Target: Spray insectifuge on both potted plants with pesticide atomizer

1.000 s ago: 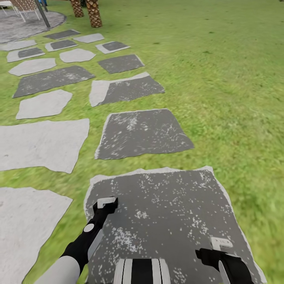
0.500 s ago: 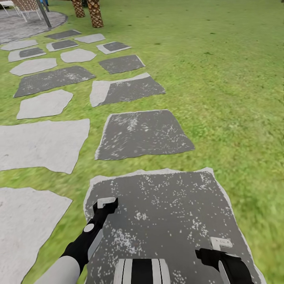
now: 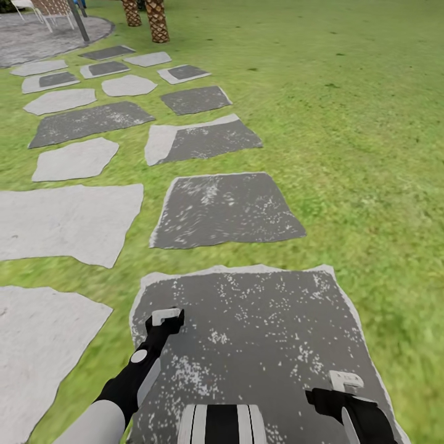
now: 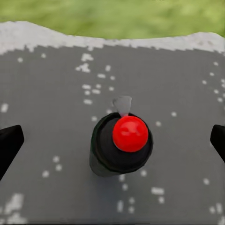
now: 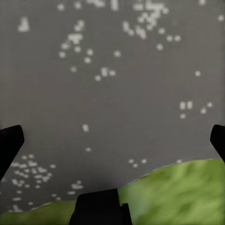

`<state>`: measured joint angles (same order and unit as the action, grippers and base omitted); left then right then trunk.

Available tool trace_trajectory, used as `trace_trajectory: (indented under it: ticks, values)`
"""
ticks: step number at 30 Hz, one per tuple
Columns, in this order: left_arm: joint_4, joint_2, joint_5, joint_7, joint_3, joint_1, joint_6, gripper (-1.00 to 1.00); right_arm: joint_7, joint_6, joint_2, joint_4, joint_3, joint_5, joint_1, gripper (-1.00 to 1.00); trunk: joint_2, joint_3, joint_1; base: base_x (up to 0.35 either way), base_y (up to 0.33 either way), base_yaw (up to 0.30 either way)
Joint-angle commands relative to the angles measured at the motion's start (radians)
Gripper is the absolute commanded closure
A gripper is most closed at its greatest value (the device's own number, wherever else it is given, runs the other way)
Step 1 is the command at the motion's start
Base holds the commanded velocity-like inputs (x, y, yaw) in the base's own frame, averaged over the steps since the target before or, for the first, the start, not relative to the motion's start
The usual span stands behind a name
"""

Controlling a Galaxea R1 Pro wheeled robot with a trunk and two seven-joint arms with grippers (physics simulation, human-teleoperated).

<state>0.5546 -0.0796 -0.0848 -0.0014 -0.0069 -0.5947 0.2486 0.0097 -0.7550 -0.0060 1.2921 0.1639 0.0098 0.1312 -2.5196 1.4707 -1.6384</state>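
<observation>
both end effectors (image 4: 112, 140) (image 5: 112, 143) wide open, empty, over a dark paving slab (image 3: 259, 333) amid grass (image 3: 357, 123)

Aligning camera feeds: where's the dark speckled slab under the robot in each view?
Head view: dark speckled slab, bottom centre, nearest the robot.
Left wrist view: slab beneath the red-topped canister.
Right wrist view: slab bordering grass.
Shared landmark: the slab's edge against grass.
</observation>
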Motion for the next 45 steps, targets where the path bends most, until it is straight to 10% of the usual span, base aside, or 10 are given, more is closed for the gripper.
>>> trace_trajectory:
  ticks: [1,45]
  values:
    - [-0.001,0.000,-0.009,0.000,-0.001,0.000,0.003,-1.00,0.001,-0.005,0.000,0.001,0.000,0.001,0.000,-1.00,0.000,0.001,0.000,0.000,-0.002,0.053]
    - [-0.001,-0.002,-0.009,0.000,-0.002,0.000,0.003,-1.00,0.001,-0.004,0.000,0.003,0.000,0.001,0.000,-1.00,0.000,0.021,0.000,0.024,-0.033,0.030]
